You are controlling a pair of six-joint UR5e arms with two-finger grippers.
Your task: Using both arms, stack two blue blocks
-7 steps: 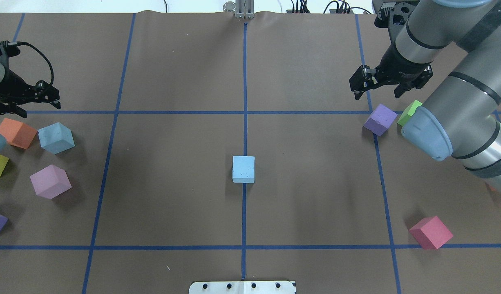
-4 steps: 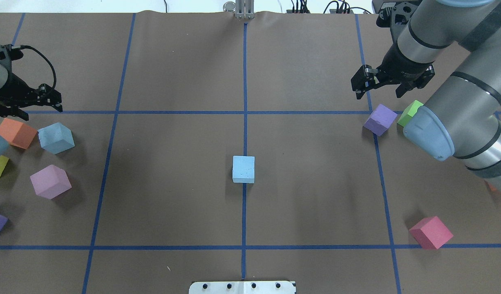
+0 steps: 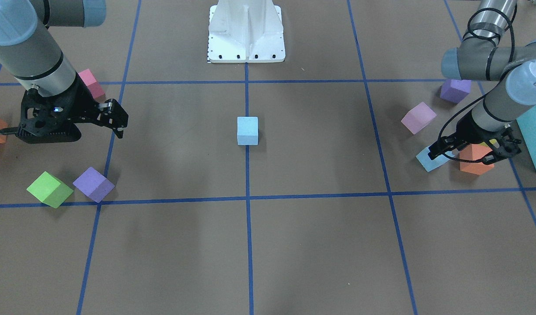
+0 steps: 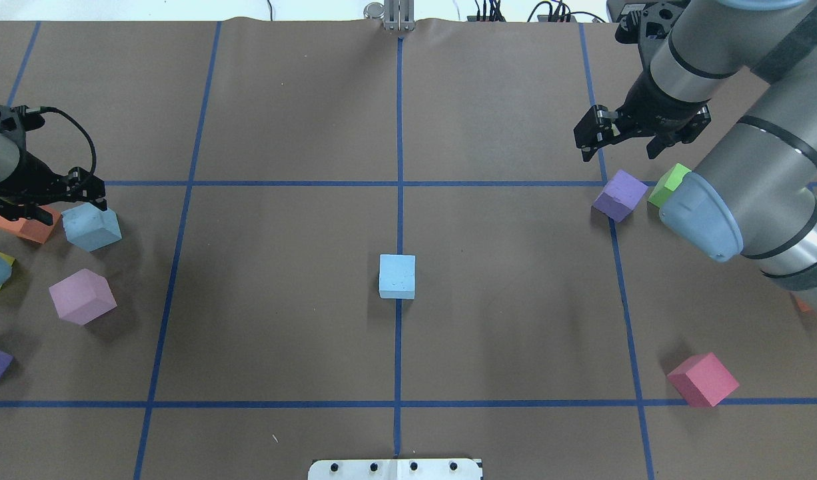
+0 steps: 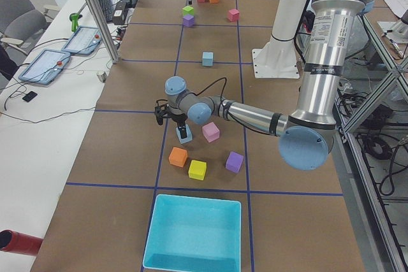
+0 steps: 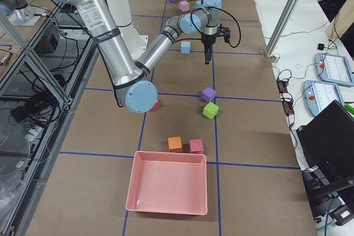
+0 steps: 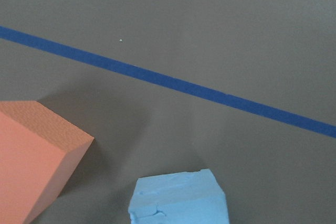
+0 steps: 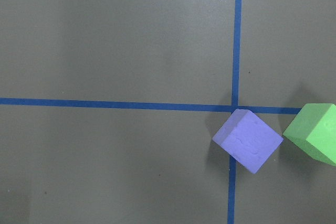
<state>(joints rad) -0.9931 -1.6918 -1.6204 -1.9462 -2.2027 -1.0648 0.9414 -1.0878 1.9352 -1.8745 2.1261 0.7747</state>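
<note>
The teal bin (image 5: 191, 237) and pink tray (image 6: 166, 186) sat with cubes (image 5: 197, 170) lying outside them. The left gripper (image 4: 48, 205) hung spread over a blue block (image 4: 92, 228); the right gripper (image 4: 618, 155) was spread too.

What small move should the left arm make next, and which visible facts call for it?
Probably shift the left gripper sideways toward the table's centre before lowering. It hangs open, centred nearer the left blue block than the orange block, with only one finger over that blue block. The centre blue block sits alone mid-table.
</note>
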